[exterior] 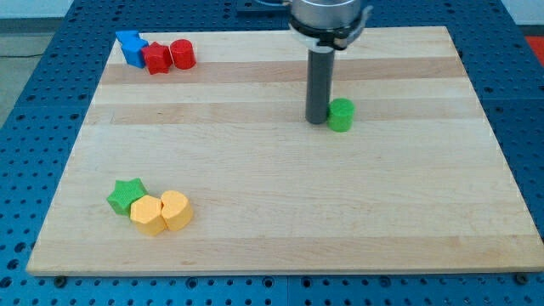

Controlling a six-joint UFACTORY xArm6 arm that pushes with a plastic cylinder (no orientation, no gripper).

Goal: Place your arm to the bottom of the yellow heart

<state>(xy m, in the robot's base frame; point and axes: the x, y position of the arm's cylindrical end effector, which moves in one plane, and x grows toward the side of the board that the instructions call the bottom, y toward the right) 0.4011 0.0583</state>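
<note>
The yellow heart (176, 209) lies at the view's lower left of the wooden board (280, 195), touching a yellow hexagon (148, 214) on its left. A green star (127, 195) touches the hexagon's upper left. My tip (317, 120) rests on the board in the upper middle, far to the upper right of the yellow heart. It stands just left of a green cylinder (341, 114), close to or touching it.
At the view's top left sit a blue block (131, 47), a red star-like block (156, 58) and a red cylinder (183, 53), touching in a row. Blue perforated table surrounds the board.
</note>
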